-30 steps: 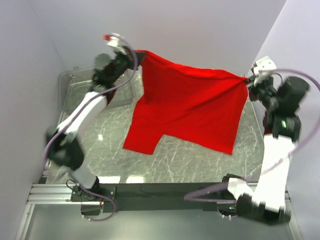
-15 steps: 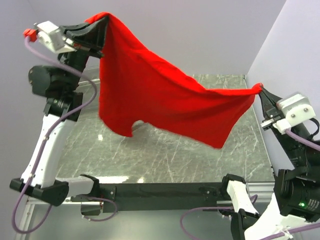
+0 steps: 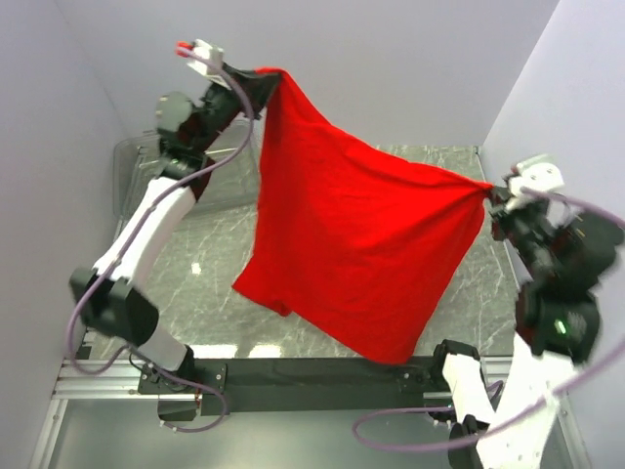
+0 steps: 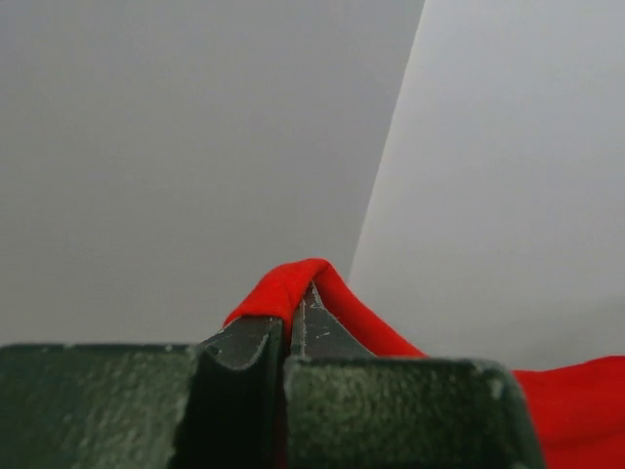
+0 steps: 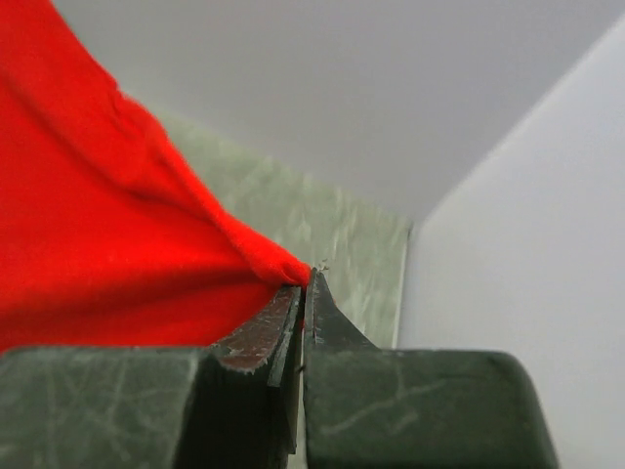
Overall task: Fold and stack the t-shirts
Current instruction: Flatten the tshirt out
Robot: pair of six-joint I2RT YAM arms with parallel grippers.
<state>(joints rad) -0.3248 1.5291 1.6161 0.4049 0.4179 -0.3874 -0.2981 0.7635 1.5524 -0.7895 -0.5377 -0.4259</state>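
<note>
A bright red t-shirt (image 3: 356, 244) hangs spread in the air between both arms, its lower corner reaching toward the table's near edge. My left gripper (image 3: 266, 76) is raised high at the back left, shut on one top corner; in the left wrist view red cloth (image 4: 293, 285) wraps over the closed fingertips. My right gripper (image 3: 488, 188) at the right is shut on the other corner, and in the right wrist view the t-shirt (image 5: 107, 225) stretches away to the left from the pinched tips (image 5: 306, 283).
A marbled grey table (image 3: 195, 264) lies under the cloth. A clear plastic bin (image 3: 146, 161) stands at the back left behind the left arm. Pale walls close in on the left, back and right.
Both arms swung the t-shirt up and toward the near side, then back; the left gripper is now further right and lower than half a second ago, and the cloth hangs longer and flatter.
</note>
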